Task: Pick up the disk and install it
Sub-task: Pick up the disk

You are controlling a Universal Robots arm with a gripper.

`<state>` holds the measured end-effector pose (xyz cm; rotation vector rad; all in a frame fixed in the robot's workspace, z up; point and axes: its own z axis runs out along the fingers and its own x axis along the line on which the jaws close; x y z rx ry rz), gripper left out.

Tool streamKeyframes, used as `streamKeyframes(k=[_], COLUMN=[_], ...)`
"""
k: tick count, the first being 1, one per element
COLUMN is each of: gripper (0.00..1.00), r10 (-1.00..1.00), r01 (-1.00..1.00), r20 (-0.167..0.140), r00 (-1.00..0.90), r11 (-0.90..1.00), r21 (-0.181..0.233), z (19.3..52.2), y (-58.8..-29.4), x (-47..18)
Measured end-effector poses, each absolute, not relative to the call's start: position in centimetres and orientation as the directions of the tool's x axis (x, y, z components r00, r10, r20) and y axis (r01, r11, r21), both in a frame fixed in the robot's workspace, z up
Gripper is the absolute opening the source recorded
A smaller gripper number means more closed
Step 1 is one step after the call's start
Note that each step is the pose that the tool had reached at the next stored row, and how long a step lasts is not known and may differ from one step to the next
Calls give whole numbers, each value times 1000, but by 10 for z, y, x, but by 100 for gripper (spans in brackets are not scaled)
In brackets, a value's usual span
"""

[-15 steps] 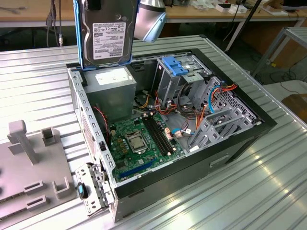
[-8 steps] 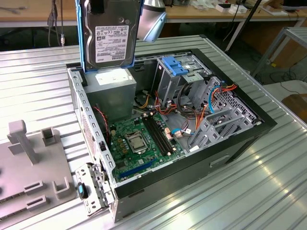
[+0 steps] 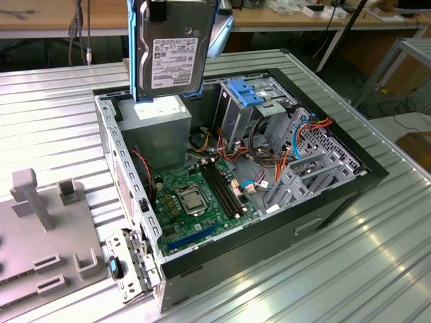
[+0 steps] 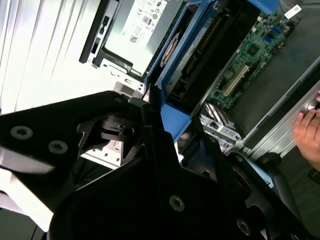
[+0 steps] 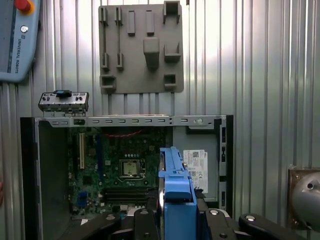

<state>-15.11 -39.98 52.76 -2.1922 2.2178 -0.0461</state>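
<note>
disk [image 3: 168, 50] clamped upright in gripper [image 5: 178, 219]

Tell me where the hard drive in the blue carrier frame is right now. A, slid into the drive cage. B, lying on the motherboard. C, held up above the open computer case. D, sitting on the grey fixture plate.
C: in the exterior view the hard drive hangs in the air over the open computer case, and the first wrist view shows the pincer clamped on its blue frame.
</note>
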Motion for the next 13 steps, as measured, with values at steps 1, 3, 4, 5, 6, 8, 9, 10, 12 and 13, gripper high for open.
streamKeyframes(k=[1,3,4,5,6,8,9,10,12,13], gripper=[37,37,37,37,37,37,37,37,37,37], r10=[-1000,-1000,-1000,-1000,-1000,-1000,-1000,-1000,-1000,-1000], r01=[-999,-999,-999,-999,-999,-999,-999,-999,-999,-999], r20=[5,5,5,5,5,5,5,5,5,5], r00=[-11,-7,-6,-6,-6,-6,-5,-5,-5,-5], r11=[10,7,6,5,5,5,5,5,5,5], r21=[-37,-37,-37,-37,-37,-37,-37,-37,-37,-37], z=[527,527,527,527,527,527,527,527,527,526], y=[-400,-402,-404,-406,-408,-413,-415,-416,-418,-418], x=[-150,-149,-148,-148,-147,-145,-143,-140,-131,-127])
